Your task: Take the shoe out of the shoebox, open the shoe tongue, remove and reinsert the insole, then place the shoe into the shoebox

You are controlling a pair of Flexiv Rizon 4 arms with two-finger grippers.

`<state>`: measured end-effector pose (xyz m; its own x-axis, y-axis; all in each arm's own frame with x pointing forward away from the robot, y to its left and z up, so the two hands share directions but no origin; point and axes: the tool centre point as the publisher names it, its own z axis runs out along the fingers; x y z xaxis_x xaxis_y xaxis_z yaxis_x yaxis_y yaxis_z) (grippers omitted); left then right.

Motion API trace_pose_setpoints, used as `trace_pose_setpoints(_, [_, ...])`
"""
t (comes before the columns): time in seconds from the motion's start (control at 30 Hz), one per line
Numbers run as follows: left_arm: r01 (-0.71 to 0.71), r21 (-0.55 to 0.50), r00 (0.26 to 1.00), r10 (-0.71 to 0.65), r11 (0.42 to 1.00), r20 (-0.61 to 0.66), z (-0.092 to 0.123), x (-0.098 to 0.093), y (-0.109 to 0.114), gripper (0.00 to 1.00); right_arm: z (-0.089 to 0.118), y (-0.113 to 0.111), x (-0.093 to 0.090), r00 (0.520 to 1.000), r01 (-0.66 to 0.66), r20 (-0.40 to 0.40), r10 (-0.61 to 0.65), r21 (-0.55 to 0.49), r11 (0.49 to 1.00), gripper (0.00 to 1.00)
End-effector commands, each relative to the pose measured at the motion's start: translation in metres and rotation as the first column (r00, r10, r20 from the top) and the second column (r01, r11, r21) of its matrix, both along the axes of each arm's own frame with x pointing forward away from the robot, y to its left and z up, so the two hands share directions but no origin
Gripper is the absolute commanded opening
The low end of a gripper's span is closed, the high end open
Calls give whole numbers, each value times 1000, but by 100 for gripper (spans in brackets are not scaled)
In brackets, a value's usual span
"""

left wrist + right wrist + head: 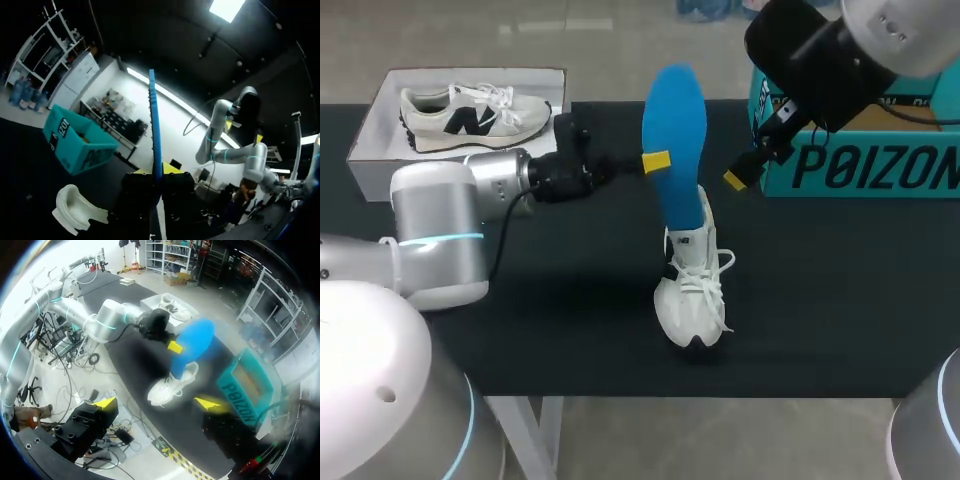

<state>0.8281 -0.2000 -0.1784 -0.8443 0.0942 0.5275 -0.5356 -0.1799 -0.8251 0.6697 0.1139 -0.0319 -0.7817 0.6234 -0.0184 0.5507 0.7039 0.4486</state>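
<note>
Blue foam insole [678,150] stood nearly upright at the middle of the frame. Its rounded end pointed to the upper middle, and its lower end was tucked into the mouth of the white shoe [692,290]. My left gripper [655,162] came in from the left and was clamped on the insole's edge about halfway up. In the left wrist view the thin blue edge ran straight up from between my two closed fingers.

The shoe sat on the black table [570,340] just below centre, with its toe toward the bottom of the frame, its heel toward the top and its laces loose. The insole's long axis therefore rose steeply out of the shoe's opening rather than lying along the sole. I judged that any move to seat it or draw it free depended on travelling along that line, with the left arm doing the work.

My right gripper [157,403] hung just to the right of the insole, higher than the shoe. Its fingers were spread wide and held nothing.

A teal shoebox [860,170] stood at the upper right, near the right arm and apart from the shoe. I could see no shoe in it and could not make out what lay on its brownish inside. At the upper left, well apart, a white box [370,150] held a second sneaker [470,115] lying on its side.
</note>
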Motion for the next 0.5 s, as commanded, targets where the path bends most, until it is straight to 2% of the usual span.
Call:
trace_pose_setpoints(0.03, [19,-85,949,9,996,314,-5,-3,6,0,0,1,1,1000,1,-3,-1,-2,1000,100])
trace_pose_setpoints(0.23, [6,0,939,-6,1000,343,4,-1,3,0,0,1,1,1000,1,-3,-1,-2,1000,100])
trace_pose_setpoints(0.5, [6,0,939,-6,1000,343,4,-1,3,0,0,1,1,1000,1,-3,-1,-2,1000,100])
